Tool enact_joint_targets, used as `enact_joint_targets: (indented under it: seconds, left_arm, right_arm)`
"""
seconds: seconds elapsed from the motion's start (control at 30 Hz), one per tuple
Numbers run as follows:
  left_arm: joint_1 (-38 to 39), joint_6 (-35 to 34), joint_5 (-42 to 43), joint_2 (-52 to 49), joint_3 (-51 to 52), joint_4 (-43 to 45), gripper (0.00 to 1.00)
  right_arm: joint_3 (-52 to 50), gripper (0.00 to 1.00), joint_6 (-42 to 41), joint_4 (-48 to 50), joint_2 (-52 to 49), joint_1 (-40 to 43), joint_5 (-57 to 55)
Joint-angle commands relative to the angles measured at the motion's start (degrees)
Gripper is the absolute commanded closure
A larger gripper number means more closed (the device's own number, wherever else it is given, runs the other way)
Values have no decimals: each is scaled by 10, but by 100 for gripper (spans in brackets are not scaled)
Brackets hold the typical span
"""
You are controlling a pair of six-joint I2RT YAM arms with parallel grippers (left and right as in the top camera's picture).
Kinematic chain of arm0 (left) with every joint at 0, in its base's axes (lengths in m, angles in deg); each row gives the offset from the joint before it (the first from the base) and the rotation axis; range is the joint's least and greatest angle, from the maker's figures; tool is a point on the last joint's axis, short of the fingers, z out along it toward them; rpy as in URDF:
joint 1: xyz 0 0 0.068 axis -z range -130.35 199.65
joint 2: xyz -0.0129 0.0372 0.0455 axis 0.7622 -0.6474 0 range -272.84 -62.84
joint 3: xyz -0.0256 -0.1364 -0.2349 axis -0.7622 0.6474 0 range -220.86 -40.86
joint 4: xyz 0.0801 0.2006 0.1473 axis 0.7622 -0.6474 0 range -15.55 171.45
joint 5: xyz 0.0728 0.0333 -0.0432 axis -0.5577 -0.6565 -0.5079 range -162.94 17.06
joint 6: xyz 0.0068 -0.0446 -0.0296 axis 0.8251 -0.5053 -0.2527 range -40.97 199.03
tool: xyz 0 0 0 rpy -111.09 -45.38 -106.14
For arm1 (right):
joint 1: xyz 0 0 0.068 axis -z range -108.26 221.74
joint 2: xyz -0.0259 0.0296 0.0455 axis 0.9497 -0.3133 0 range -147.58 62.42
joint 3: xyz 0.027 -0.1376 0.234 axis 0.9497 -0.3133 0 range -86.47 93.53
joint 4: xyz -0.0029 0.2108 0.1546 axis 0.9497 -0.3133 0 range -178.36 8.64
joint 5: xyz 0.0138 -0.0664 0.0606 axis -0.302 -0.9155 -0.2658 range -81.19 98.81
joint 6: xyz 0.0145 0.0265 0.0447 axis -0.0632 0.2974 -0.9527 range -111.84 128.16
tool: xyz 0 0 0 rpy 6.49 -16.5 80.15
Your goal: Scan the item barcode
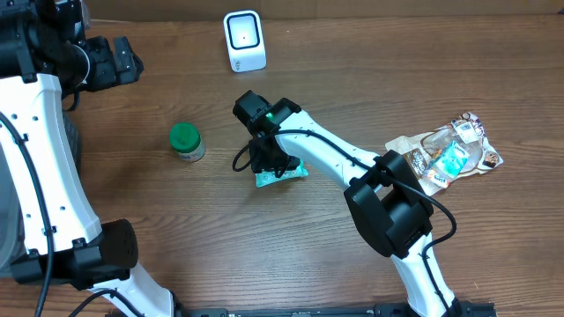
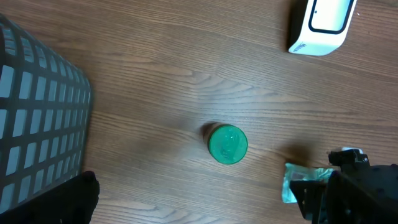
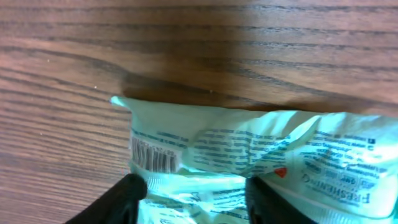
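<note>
A teal foil packet (image 1: pixel 284 172) lies flat on the wooden table, below and right of the white scanner (image 1: pixel 244 40). My right gripper (image 1: pixel 271 158) stands right over it. In the right wrist view the packet (image 3: pixel 249 149) fills the lower right of the frame with its barcode (image 3: pixel 153 155) facing up at the left. The right gripper (image 3: pixel 196 196) is open, its two dark fingers apart on either side of the packet's near edge. My left gripper (image 1: pixel 110 60) hangs open at the far left back, away from the packet. One of its fingers (image 2: pixel 81 196) shows with nothing near it.
A small jar with a green lid (image 1: pixel 185 139) stands left of the packet. A heap of clear snack packets (image 1: pixel 449 154) lies at the right. A grey mesh basket (image 2: pixel 37 106) shows at the left edge of the left wrist view.
</note>
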State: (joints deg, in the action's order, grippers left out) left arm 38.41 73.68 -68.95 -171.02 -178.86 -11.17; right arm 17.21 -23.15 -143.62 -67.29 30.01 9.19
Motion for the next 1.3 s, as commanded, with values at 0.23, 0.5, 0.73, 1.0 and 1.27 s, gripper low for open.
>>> enact_joint_targets:
  seconds: [0.23, 0.5, 0.73, 1.0, 1.27]
  left_arm:
    - [4, 11, -3, 2, -1, 0, 0]
    - [4, 11, -3, 2, 0, 1, 0]
    - [4, 11, -3, 2, 0, 1, 1]
    - [4, 11, -3, 2, 0, 1, 1]
    - [4, 11, -3, 2, -1, 1, 1]
  right_arm:
    - [0, 4, 18, -10, -33, 3, -2]
    - [31, 0, 44, -49, -33, 3, -9]
    - [141, 0, 77, -138, -31, 9, -9]
    - [292, 0, 138, -257, -31, 71, -7]
    - [286, 0, 278, -313, -31, 212, 111]
